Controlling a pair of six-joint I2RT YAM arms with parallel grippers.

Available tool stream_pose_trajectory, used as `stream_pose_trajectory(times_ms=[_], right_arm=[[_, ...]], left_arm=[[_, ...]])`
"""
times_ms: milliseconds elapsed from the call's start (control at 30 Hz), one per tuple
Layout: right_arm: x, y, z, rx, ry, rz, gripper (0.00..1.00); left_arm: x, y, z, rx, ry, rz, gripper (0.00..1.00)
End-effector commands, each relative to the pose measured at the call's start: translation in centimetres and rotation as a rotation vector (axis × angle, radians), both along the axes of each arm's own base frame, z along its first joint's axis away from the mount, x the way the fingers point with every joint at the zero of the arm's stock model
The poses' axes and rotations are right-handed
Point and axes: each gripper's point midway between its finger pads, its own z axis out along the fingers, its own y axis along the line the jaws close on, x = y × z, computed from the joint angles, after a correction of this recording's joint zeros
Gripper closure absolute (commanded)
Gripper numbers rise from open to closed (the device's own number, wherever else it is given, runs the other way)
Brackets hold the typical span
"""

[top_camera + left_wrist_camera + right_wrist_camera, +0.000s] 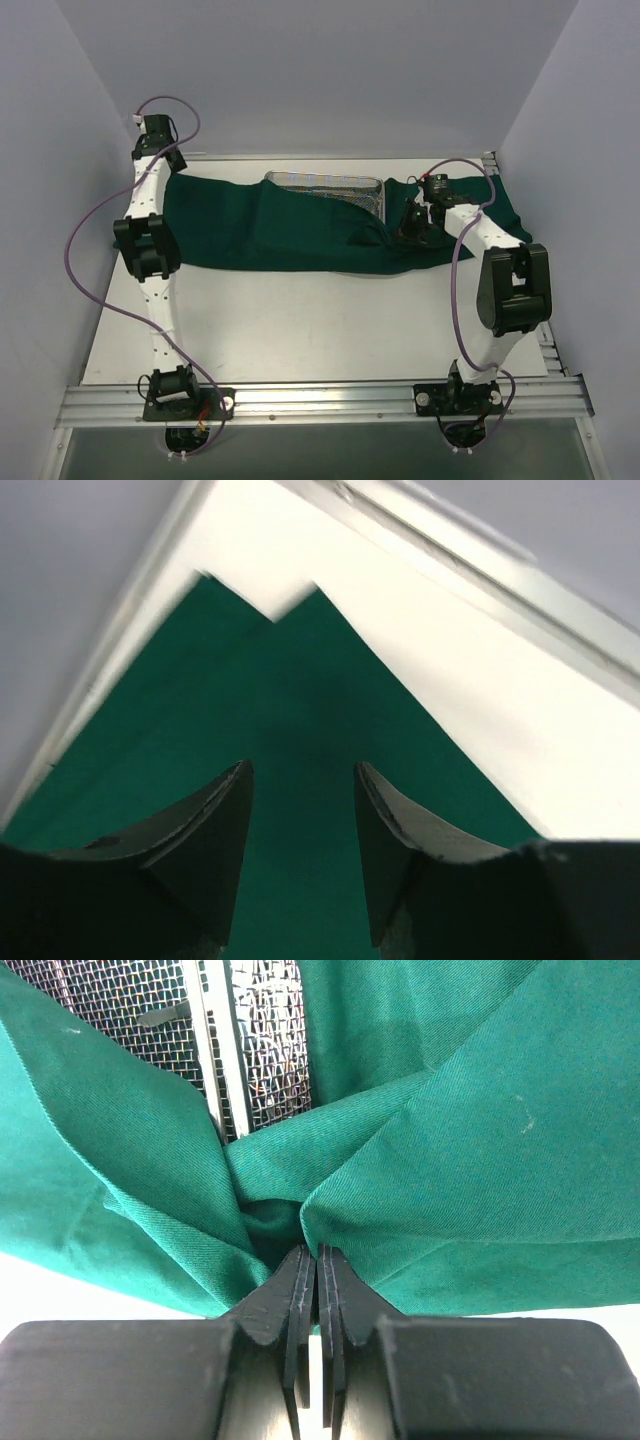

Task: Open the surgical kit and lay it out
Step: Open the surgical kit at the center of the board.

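We see the dark green drape (290, 225) spread as a long band across the far half of the worktop (300, 320), running from 9 o'clock to 3 o'clock in the top view. At about 12 o'clock of this band the cloth lies open, and part of the silver wire-mesh tray (325, 188) shows; the rest of it is under the cloth.

The right hand (312, 1255) is at 3 o'clock of the tray, low on the drape. It is clenched on a bunched fold of the green cloth. In its wrist view the mesh of the tray is just behind that fold, toward 11 o'clock.

The left hand (300, 775) is at the 9 o'clock end of the drape, near the far left corner of the worktop. Its two fingers (215, 815) stand apart with nothing between them, so it is released, above the flat cloth. Whether it touches the cloth we cannot tell.
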Motion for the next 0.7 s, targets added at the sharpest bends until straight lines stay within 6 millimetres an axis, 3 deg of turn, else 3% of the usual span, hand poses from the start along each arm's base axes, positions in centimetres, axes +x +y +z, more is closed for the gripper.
stream_pose_trajectory(times_ms=[0, 67, 100, 133, 233, 267, 400, 667], right_arm=[[-0.2, 0.0, 0.6, -0.010, -0.002, 0.039, 1.00], [-0.2, 0.3, 0.5, 0.006, 0.002, 0.043, 1.00], [-0.1, 0.4, 0.5, 0.013, 0.000, 0.042, 1.00], [-0.2, 0.5, 0.5, 0.020, 0.003, 0.038, 1.00], [0.0, 0.8, 0.6, 0.035, -0.010, 0.036, 1.00], [0.0, 0.7, 0.5, 0.034, -0.014, 0.036, 1.00], [-0.2, 0.2, -0.2, 0.020, 0.007, 0.025, 1.00], [0.1, -0.1, -1.2, 0.025, 0.020, 0.011, 1.00]], left_arm=[[1.6, 5.0, 6.8, 0.129, -0.189, 0.075, 0.46], [2.4, 6.2, 7.1, 0.153, -0.211, 0.058, 0.46], [3.0, 6.3, 5.4, 0.154, -0.189, 0.036, 0.46], [3.7, 6.1, 6.5, 0.161, -0.223, 0.006, 0.46], [4.7, 6.8, 6.4, 0.178, -0.269, -0.041, 0.45], [5.1, 6.4, 5.0, 0.144, -0.263, -0.092, 0.44], [7.2, 4.5, 3.7, 0.110, -0.316, -0.242, 0.43], [7.2, 5.9, 0.1, 0.101, -0.281, -0.153, 0.37]])
